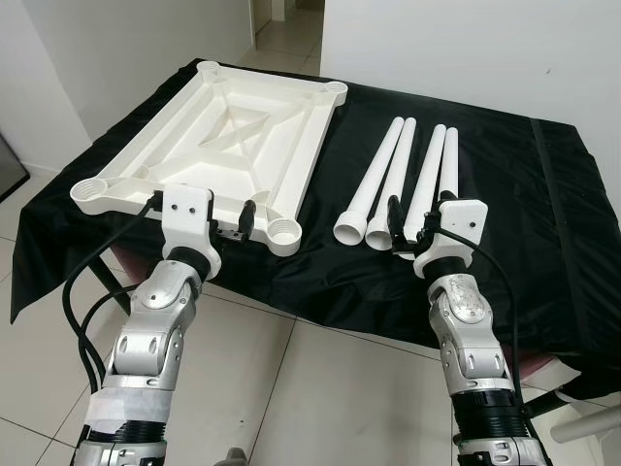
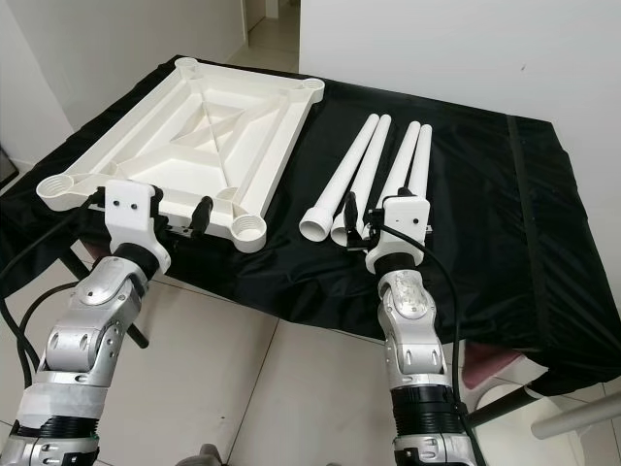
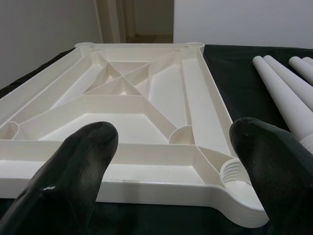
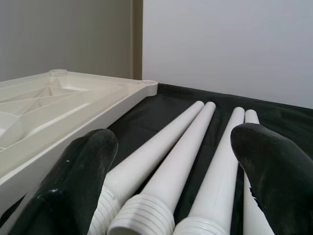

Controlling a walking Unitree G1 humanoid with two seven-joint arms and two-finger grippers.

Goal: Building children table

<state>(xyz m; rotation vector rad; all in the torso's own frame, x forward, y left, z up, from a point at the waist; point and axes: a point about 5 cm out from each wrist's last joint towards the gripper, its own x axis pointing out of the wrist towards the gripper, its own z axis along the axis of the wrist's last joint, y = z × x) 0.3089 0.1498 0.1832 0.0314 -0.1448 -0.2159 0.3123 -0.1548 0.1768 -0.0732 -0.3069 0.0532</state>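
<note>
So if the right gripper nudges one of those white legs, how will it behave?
The legs are round, tapered tubes lying loose on the black cloth, so one would likely roll, curving toward its thin end. Hollow plastic, probably light and stiff. The open right gripper may find them slippery.

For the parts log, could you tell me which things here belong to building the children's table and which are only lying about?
Belong to the job:
- white tabletop, upside down, corner sockets up
- four white legs, side by side
- left gripper, right gripper, both open

Just there:
- black cloth
- white bar
</note>
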